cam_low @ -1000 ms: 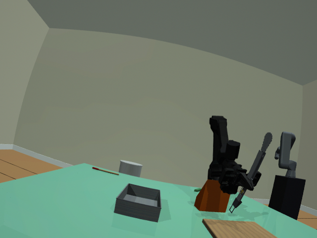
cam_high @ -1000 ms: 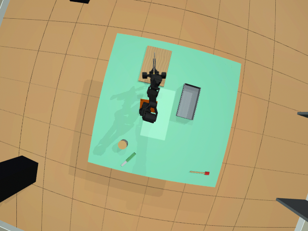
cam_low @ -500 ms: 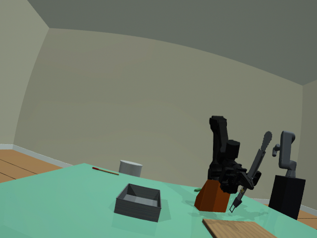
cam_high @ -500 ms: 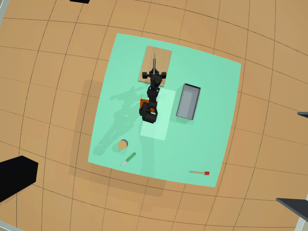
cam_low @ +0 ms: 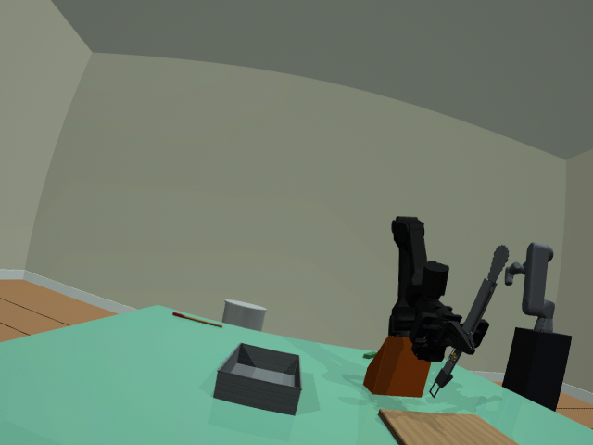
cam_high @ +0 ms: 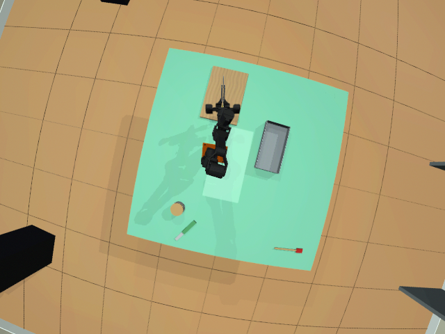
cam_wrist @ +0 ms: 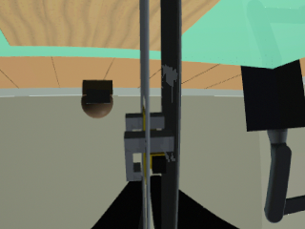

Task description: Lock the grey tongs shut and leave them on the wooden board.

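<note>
The grey tongs (cam_high: 222, 90) (cam_low: 480, 304) (cam_wrist: 171, 95) are held in the air, steeply tilted, with the scalloped tips up and the hinge end with its wire loop down. Their two arms stand close together and nearly parallel, with a narrow gap in the wrist view. Whether the lock has caught cannot be told. My gripper (cam_high: 222, 104) (cam_low: 470, 334) (cam_wrist: 146, 185) is shut on the tongs, around the lower part of their arms. The wooden board (cam_high: 235, 86) (cam_low: 445, 425) (cam_wrist: 71, 24) lies flat below, not touched by the tongs.
The empty roasting tin (cam_high: 288, 143) (cam_low: 258, 395) stands beside the arm's orange base (cam_high: 206, 147) (cam_low: 399, 366). A round container (cam_high: 176, 209) (cam_low: 244, 316), a green-handled tool (cam_high: 188, 227) and a red-ended stick (cam_high: 287, 249) (cam_low: 198, 320) are farther off on the table.
</note>
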